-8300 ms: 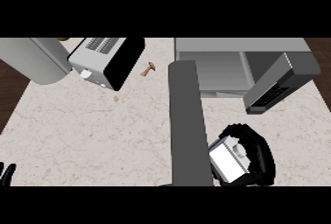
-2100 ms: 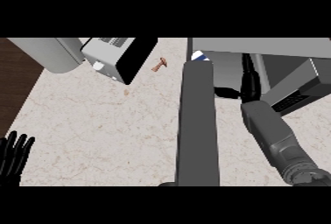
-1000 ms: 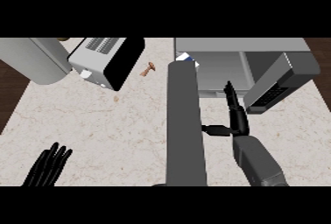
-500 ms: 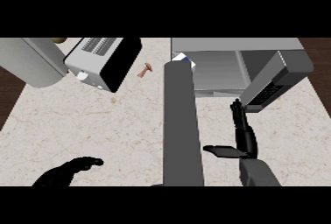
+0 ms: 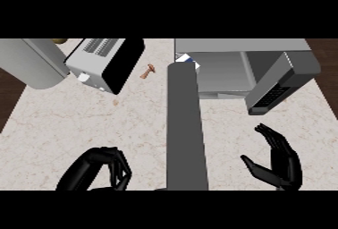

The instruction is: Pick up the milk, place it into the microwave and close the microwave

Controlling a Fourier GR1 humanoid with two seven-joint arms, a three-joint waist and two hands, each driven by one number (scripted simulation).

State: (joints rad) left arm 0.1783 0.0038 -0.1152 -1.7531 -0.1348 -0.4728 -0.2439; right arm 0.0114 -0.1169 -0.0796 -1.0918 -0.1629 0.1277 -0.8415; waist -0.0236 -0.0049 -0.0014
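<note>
Milk carton [image 5: 187,58], white with a blue patch, peeks out at twelve o'clock, at the left edge of the open cavity of the grey box-shaped microwave [image 5: 224,67]. It is mostly hidden behind the top end of a long grey upright slab [image 5: 185,129], so I cannot tell whether it stands fully inside.

On the pale marbled counter [image 5: 66,125], a grey cylinder [image 5: 30,62] stands at ten o'clock, with a silver-and-black toaster [image 5: 99,62] just beside it at eleven and a small reddish-brown piece [image 5: 148,71] near that. At seven o'clock the black left hand [image 5: 99,167] has its fingers curled in on nothing. The microwave's dark keypad panel [image 5: 284,85] sits at two o'clock. At five o'clock the black right hand [image 5: 277,159] shows straight, spread fingers, touching nothing.
</note>
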